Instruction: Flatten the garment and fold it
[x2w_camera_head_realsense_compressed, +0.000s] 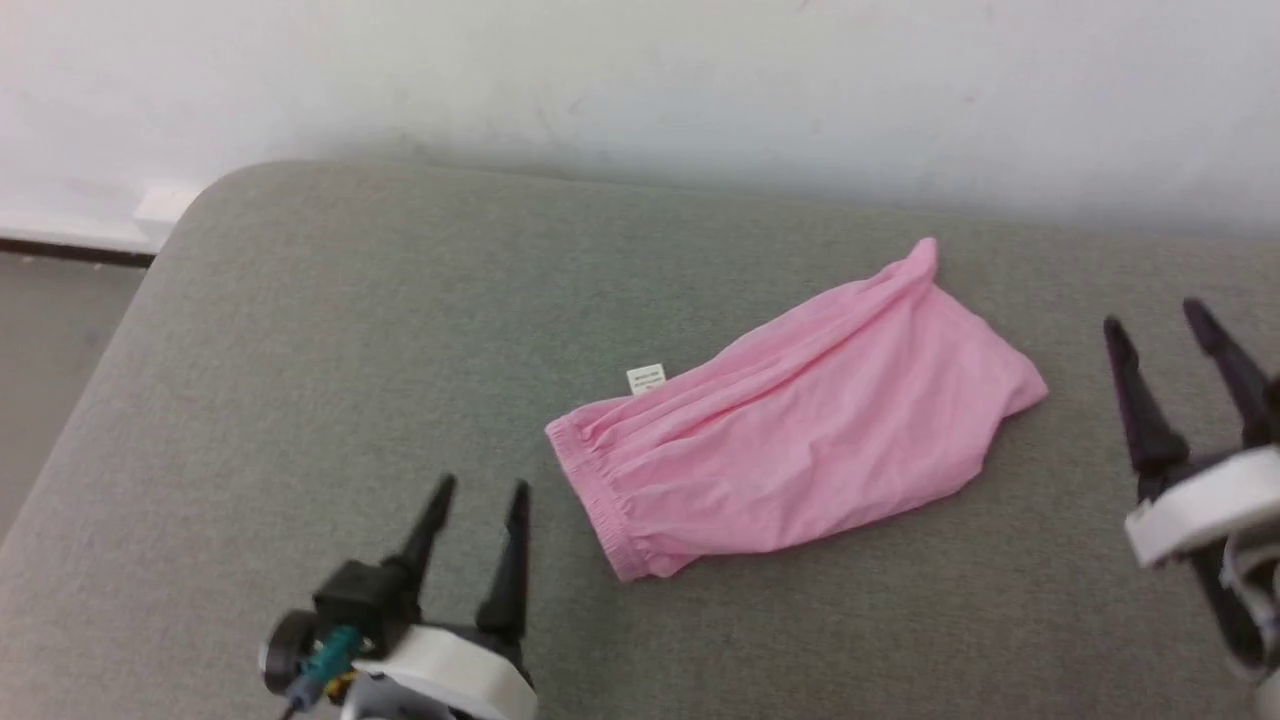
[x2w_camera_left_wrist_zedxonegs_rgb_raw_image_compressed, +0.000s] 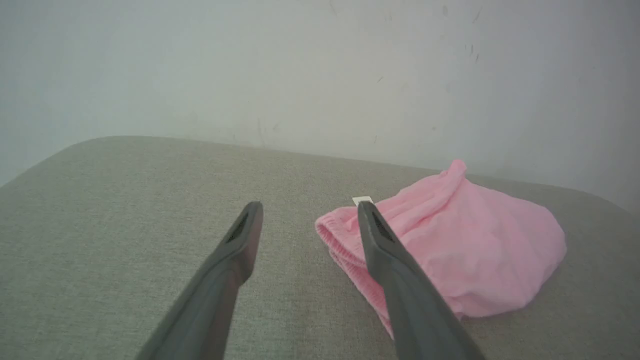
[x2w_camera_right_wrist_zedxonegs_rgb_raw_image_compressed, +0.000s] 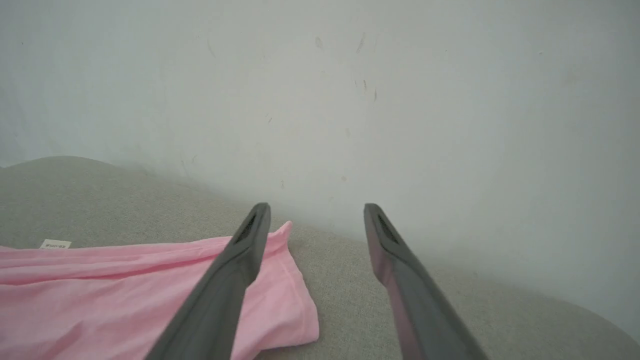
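We have not yet begun flattening: the pink garment (x2w_camera_head_realsense_compressed: 800, 440) lies rumpled on the grey cushion (x2w_camera_head_realsense_compressed: 300, 350), nearer its back edge, between our left hand (x2w_camera_head_realsense_compressed: 483, 485) and right hand (x2w_camera_head_realsense_compressed: 1155, 315), both parted and empty, so next, we judge, each must pinch an end.

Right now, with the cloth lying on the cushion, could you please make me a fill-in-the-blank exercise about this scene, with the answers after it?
The garment on the grey cushion is ____ in colour.
Its gathered waistband is the end nearer the robot's ____ side.
The small tag beside that waistband is ____.
The left gripper and the right gripper are both ____, not shut, and hold nothing.
Missing words: pink; left; white; open.
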